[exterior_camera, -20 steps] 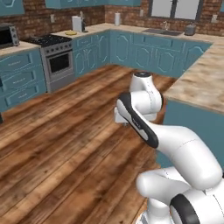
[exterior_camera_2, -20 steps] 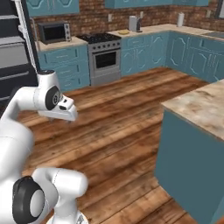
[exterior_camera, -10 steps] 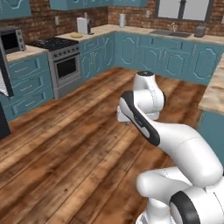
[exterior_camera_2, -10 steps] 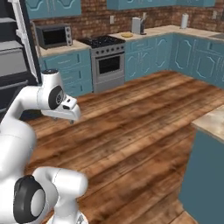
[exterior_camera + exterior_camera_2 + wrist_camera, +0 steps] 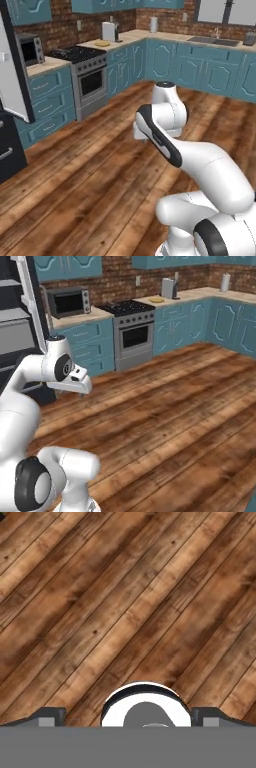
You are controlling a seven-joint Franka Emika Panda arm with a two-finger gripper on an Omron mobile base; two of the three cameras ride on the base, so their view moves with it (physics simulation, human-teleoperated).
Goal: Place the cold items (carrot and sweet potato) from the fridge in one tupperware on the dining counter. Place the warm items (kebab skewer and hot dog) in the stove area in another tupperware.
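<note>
My gripper [image 5: 129,714] hangs open over bare wooden floor, its two dark fingertips [image 5: 47,716] wide apart with nothing between them. The arm is folded in front of the base, and the hand [image 5: 80,387] points down at the floor. The fridge [image 5: 7,150] stands at the far left, dark, with its pale door [image 5: 12,75] swung open; in the right base view the fridge [image 5: 15,331] shows grey shelves. The stove area [image 5: 75,54] lies ahead, a black cooktop [image 5: 125,307] over a steel oven. The carrot, sweet potato, kebab skewer, hot dog, tupperware and dining counter are out of view.
Teal cabinets with beige tops line the back walls. A microwave [image 5: 67,302] sits left of the stove. Right of it are a white appliance [image 5: 109,31] and a small yellow thing [image 5: 102,44]. A sink [image 5: 215,41] is at the far right. Wide wooden floor [image 5: 75,190] lies around me.
The whole picture has shifted: the base has turned left. The dining counter slid out on the right, the stove drew nearer and the fridge came in at the left. The arm keeps its pose.
</note>
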